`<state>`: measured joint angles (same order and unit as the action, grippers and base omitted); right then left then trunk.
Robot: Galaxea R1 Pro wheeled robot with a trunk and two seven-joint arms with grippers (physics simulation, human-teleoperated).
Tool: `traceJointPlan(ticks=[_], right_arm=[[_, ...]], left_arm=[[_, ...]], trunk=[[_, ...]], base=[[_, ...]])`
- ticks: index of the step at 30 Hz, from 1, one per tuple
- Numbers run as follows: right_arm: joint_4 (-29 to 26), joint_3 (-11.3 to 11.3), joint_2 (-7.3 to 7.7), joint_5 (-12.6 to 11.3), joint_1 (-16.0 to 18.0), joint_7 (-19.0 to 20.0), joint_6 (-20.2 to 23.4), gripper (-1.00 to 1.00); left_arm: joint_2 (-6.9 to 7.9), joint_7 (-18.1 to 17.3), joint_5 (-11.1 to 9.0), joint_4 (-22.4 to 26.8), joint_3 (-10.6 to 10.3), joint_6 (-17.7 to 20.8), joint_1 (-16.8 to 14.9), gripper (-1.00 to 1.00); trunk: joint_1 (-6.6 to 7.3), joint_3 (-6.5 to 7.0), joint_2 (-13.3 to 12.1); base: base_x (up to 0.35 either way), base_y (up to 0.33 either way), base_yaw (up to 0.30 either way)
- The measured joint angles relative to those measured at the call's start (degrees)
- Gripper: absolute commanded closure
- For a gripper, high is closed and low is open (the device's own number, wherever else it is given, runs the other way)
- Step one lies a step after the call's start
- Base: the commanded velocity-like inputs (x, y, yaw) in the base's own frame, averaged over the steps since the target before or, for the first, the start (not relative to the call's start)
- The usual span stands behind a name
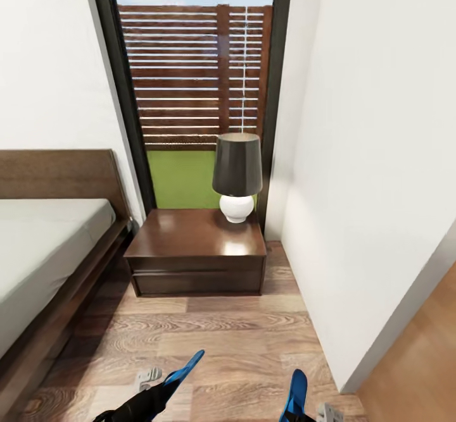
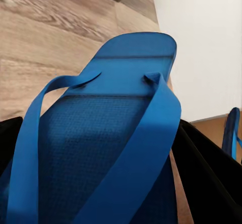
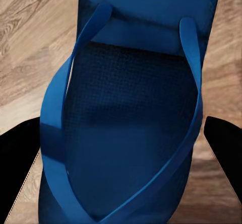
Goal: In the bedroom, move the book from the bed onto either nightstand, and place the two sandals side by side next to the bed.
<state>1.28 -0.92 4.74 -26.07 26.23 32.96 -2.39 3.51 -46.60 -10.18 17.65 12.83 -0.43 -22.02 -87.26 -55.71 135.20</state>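
Sandals both in hand, one per pincer. My left gripper is clamped on the left sandal, dark fingers either side of the sole near the toe, heel pointing away and up. My right gripper grasps the right sandal the same way. Carrying both at once should let me set them down as a pair. Floor of wood planks lies below, bare between me and the nightstand, which stands far ahead with a lamp on its right rear corner, just right of the bed. Book unseen from here. Judgement: the strip of floor to the right of the bed frame, near me, is the likely drop spot; lower both flat, toes aligned.
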Motion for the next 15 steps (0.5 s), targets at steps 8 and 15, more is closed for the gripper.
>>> traceJointPlan(ticks=[8,15], right_arm=[[0.0,0.0,-0.05,0.0,0.0,0.0,0.0,1.00],[0.0,-0.1,-0.06,0.0,0.0,0.0,0.0,1.00]], left_arm=[[0.00,0.0,0.0,0.0,0.0,0.0,0.0,1.00],[0.00,0.0,-0.1,0.0,0.0,0.0,0.0,1.00]], trunk=[[-0.02,-0.17,0.0],[-0.03,-0.49,0.0]], base=[[0.263,-0.043,0.140],[0.035,-0.009,0.245]])
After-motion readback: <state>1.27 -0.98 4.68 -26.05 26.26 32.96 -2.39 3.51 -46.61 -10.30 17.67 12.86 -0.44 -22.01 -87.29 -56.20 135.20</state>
